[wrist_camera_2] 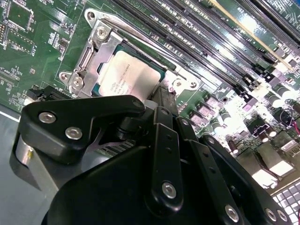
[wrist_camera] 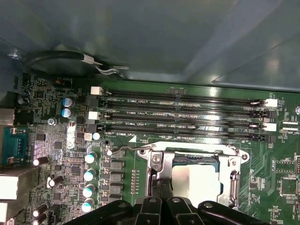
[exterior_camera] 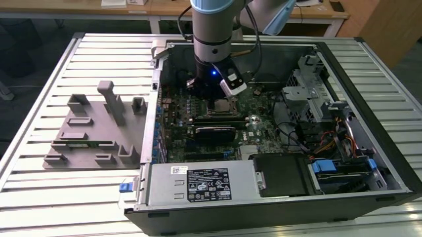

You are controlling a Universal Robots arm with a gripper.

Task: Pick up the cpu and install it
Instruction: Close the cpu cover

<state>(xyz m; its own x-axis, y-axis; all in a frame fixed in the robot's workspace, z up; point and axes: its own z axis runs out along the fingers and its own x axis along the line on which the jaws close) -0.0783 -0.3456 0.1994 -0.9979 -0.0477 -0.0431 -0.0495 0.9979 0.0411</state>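
Presently I find the cpu seated in the socket; the gripper, closed on nothing, sits at the socket's edge.

One cpu, one socket frame, four memory slots

You have the cpu lying in the socket frame on the motherboard, memory slots just beside it (the fixture block sits outside the case, at the exterior view's left).
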